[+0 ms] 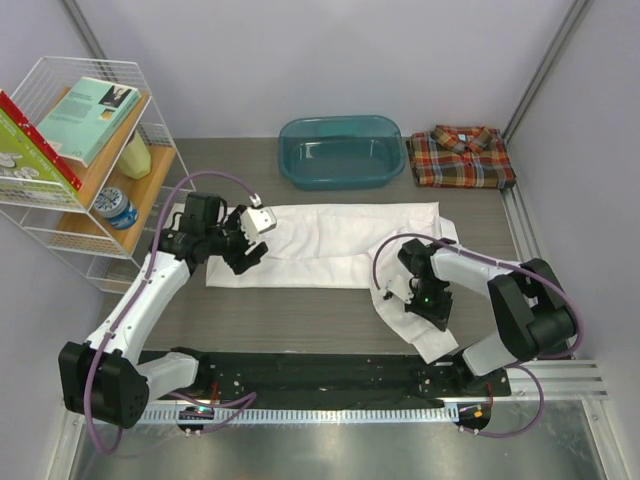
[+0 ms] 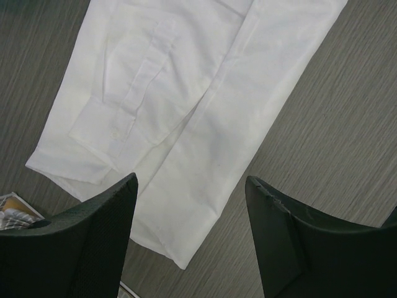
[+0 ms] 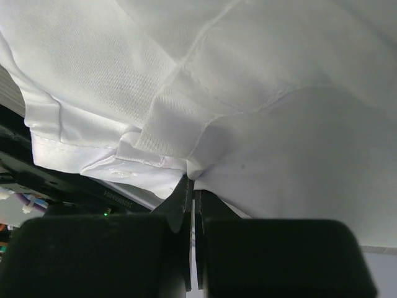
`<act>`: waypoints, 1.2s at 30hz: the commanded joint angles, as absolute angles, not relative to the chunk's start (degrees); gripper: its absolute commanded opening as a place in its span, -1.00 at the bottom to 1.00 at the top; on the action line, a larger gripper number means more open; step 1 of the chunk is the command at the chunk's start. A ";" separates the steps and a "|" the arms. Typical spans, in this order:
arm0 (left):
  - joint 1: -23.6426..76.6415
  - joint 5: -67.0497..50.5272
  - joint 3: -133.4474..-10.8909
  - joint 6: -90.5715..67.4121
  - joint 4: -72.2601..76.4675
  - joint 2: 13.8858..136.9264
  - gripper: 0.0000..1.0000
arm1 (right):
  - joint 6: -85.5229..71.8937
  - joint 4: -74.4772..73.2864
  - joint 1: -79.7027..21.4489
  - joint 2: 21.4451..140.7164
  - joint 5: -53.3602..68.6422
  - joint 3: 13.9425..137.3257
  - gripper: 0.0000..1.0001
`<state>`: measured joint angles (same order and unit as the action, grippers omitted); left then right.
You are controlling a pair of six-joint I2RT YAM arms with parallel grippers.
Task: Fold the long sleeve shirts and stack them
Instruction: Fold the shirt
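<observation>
White cloth long-sleeved shirt point(image 1: 340, 240) lay spread across the grey bench point(image 1: 300, 315), with bare bench along its near edge. The left arm reached over its left end, left fingers point(image 2: 105, 236) apart above the cloth. The right arm crouched low, right fingers point(image 3: 178, 208) clamped on a fold of it. A folded plaid collared shirt point(image 1: 460, 157) sat far right, beside a teal plastic tub point(image 1: 340, 185).

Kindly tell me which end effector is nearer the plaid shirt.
Right end effector: grips the white shirt nearside of the plaid shirt; left end effector hovers far to its left.
</observation>
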<state>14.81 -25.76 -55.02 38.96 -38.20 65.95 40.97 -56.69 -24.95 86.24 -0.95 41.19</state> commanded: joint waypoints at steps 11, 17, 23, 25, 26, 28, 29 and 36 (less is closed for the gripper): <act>17.82 -33.05 -60.11 38.41 -39.99 66.80 0.37 | 27.10 -53.44 -24.87 81.10 29.78 64.41 -0.98; 30.11 -27.35 -63.10 30.86 -35.43 66.88 0.46 | 16.29 -50.02 -24.35 88.75 41.21 71.01 -0.98; 46.48 -11.11 -51.87 33.12 -18.59 61.45 0.76 | 6.43 -48.26 -21.63 96.41 54.29 76.46 -0.98; 51.64 -8.36 -49.41 36.80 -16.45 60.12 0.87 | 3.17 -47.47 -19.87 97.91 56.77 76.82 -0.98; 53.42 -6.96 -48.96 37.52 -14.70 60.29 0.89 | 1.95 -46.68 -19.43 98.35 58.69 76.90 -0.98; 57.72 -1.86 -48.60 38.32 -13.10 62.22 0.91 | -0.35 -45.62 -18.72 99.31 60.72 76.90 -0.98; 58.61 -0.71 -48.69 38.49 -12.49 63.10 0.91 | -1.57 -45.09 -18.72 99.49 61.52 77.08 -0.98; 59.94 2.55 -47.29 40.07 -1.50 68.81 0.86 | -5.27 -44.12 -18.72 99.76 65.65 76.64 -0.98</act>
<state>59.61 -1.17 -47.81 37.91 -11.68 66.81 -1.50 -45.87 -18.39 100.03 60.05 74.74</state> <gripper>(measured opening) 0.952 0.028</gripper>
